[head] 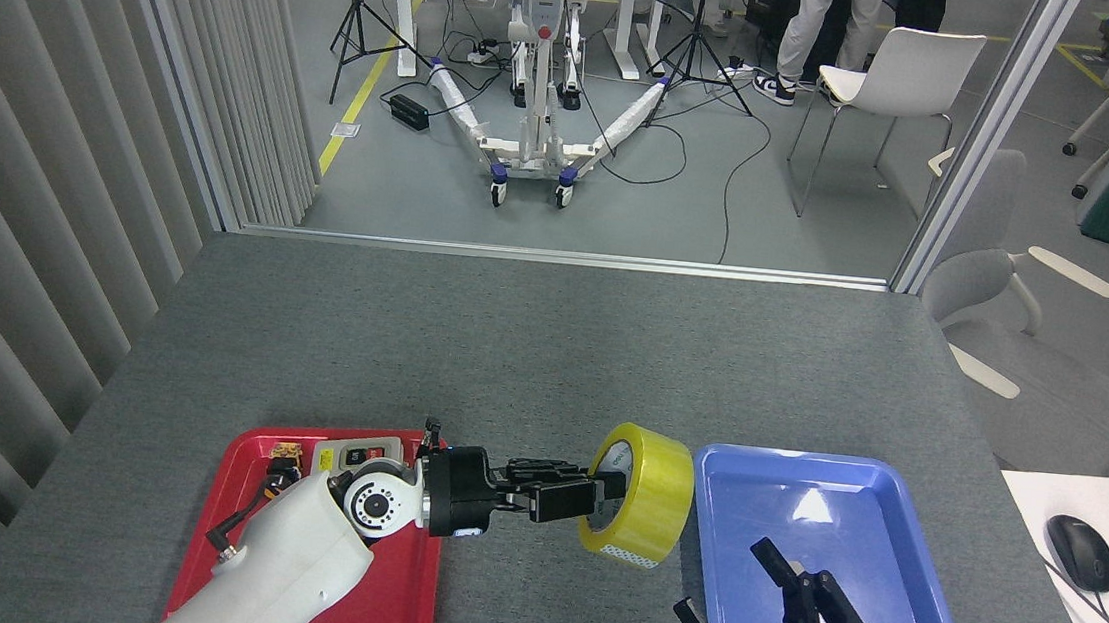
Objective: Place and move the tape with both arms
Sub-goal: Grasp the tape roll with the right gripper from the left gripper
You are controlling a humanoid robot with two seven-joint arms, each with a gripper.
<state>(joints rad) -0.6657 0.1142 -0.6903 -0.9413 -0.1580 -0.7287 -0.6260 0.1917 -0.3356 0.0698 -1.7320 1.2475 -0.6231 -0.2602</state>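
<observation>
Bright even overhead light, sharp focus throughout, white glare patch on the blue tray [932,585] (toward 4 o'clock), soft shadows, slight wide-angle bending at edges.

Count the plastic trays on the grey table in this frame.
2. A red plastic tray lies at the near left, partly under the left arm; a blue plastic tray lies at the near right, behind the right pincer.
</observation>
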